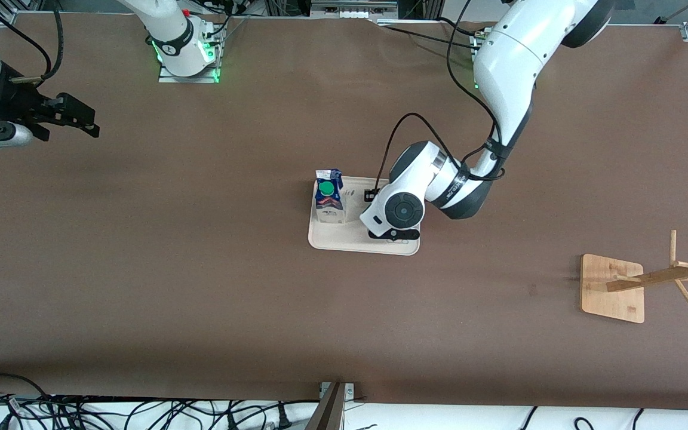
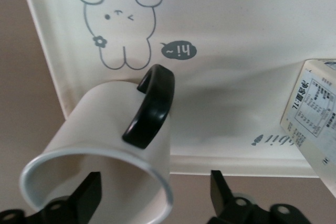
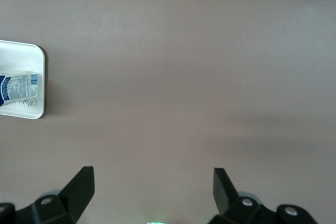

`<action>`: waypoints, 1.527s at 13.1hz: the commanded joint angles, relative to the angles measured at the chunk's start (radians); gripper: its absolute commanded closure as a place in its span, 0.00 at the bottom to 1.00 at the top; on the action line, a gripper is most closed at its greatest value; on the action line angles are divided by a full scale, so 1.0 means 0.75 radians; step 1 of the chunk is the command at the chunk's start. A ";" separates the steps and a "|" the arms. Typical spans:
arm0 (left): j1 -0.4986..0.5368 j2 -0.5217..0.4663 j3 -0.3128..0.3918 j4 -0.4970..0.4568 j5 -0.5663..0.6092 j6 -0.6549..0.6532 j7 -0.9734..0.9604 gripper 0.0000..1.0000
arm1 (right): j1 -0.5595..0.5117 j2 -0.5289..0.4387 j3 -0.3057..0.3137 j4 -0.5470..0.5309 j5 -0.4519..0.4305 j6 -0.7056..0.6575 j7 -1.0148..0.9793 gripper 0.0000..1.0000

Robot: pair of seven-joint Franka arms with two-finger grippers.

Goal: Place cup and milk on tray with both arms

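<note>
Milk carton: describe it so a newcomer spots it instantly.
Find the cream tray mid-table. On its end toward the right arm stands the milk carton, upright. It is dark blue and white with a round green cap; its only tray neighbour is a white cup.

Mug point(image 2: 113, 145) and carton point(image 1: 328, 197) on tray point(image 1: 344, 239)

The whole desk point(image 1: 200, 286) is seen from a high front camera facing the arm bases along the top of the frame, with the tray point(image 1: 344, 242) at mid-frame. The left wrist view is taken steeply downward and very close, the tray point(image 2: 252, 35) filling the upper frame. The right wrist view is taken from higher above bare desk, the same tray point(image 3: 31, 111) caught at its left edge.
</note>
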 commanded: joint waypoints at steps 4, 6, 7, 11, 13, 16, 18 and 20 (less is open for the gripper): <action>0.039 -0.203 0.000 0.116 0.075 -0.290 0.000 0.00 | 0.003 0.001 -0.005 0.015 -0.007 -0.021 -0.002 0.00; 0.098 -0.299 0.000 0.116 0.130 -0.303 0.111 0.00 | 0.003 0.001 -0.005 0.015 -0.007 -0.021 -0.002 0.00; 0.149 -0.344 -0.002 0.116 0.142 -0.305 0.206 0.00 | 0.003 0.001 -0.005 0.013 -0.007 -0.023 -0.002 0.00; 0.351 -0.549 -0.002 0.104 0.146 -0.305 0.441 0.00 | 0.005 -0.003 0.001 0.015 -0.009 -0.034 -0.002 0.00; 0.456 -0.643 -0.006 0.086 0.142 -0.345 0.615 0.00 | 0.005 -0.003 0.005 0.017 -0.009 -0.032 -0.002 0.00; 0.513 -0.755 0.016 0.033 0.138 -0.401 0.707 0.00 | 0.007 -0.003 0.005 0.017 -0.007 -0.032 -0.002 0.00; 0.471 -0.929 0.179 -0.191 0.073 -0.316 0.732 0.00 | 0.007 -0.003 0.005 0.017 -0.007 -0.032 -0.002 0.00; 0.432 -1.097 0.296 -0.437 0.044 -0.134 0.832 0.00 | 0.005 -0.003 0.005 0.015 -0.007 -0.034 -0.002 0.00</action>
